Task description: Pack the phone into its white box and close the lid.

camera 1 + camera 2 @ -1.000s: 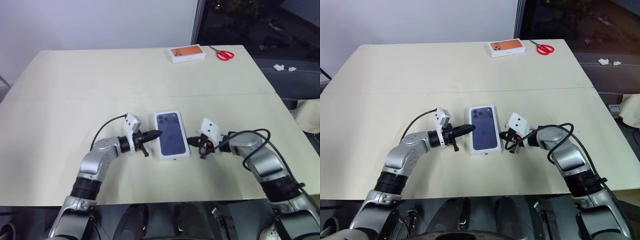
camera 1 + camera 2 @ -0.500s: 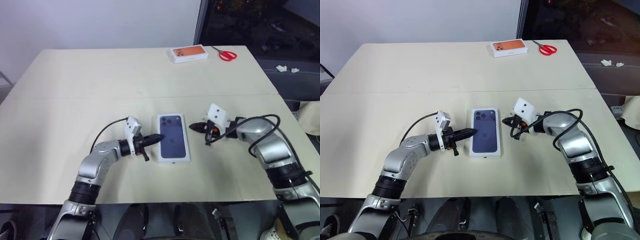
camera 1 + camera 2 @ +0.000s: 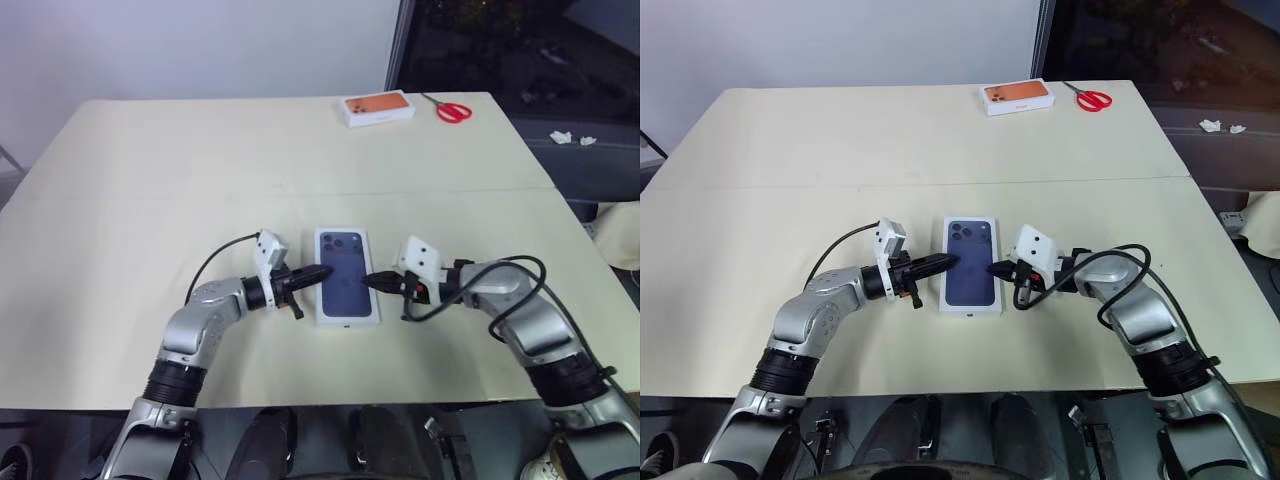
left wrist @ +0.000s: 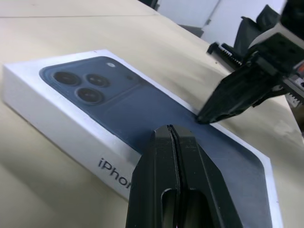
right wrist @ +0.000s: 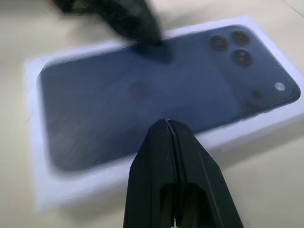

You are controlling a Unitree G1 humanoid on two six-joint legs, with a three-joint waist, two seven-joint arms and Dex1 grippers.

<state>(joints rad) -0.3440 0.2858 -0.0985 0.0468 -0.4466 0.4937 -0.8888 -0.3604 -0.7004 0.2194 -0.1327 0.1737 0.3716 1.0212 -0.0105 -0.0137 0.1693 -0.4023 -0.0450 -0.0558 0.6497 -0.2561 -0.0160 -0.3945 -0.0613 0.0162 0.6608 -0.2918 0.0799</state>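
You have the table (image 3: 150, 200) bare around your work, with the orange-topped box (image 3: 378, 107) and the scissors (image 3: 451, 110) far beyond both pincers, well out of play. The lid (image 3: 346, 275) lies between your two pincers, printed face up, seated over the white box (image 4: 57, 133), whose white side wall shows under the print in the left wrist view. The phone cannot be seen; judging by the seated lid, it is probably already inside.

Your left gripper (image 3: 320, 272) has its fingers pressed together, empty, its tip resting at the lid's near-left edge. Your right gripper (image 3: 367, 281) is likewise pinched together and empty, its tip over the lid's right edge; the left wrist view shows that tip touching down on the printed face.

The step in hand looks like pressing the lid fully home. Keep both pincers closed and use them as blunt pushers. Press straight down, not sideways, or the box will slide out from under a tip. Push on both long edges together so the lid sinks evenly rather than cocking on one side. Ease off once the white wall stops showing a gap.
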